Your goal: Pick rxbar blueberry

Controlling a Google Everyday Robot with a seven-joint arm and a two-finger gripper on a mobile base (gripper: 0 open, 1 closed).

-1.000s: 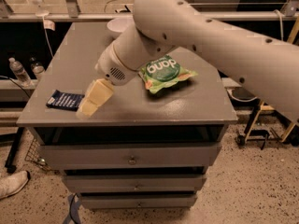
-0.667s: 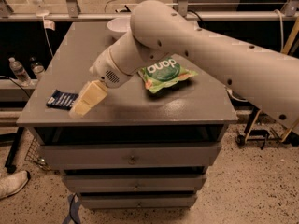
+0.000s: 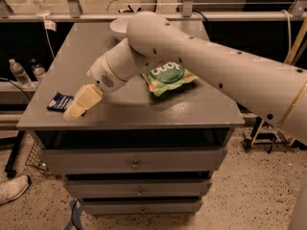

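Claw point(image 3: 79, 104) low at tabletop point(image 3: 144, 110) front edge, just beside blue bar point(image 3: 58, 101); open or closed, cannot tell. Bowl point(image 3: 116, 28) behind, contents unseen.

Smooth white tubular arm point(image 3: 206, 56) with dark screw dots; cream-yellow fingers point(image 3: 87, 98) over table's point(image 3: 144, 114) near edge.
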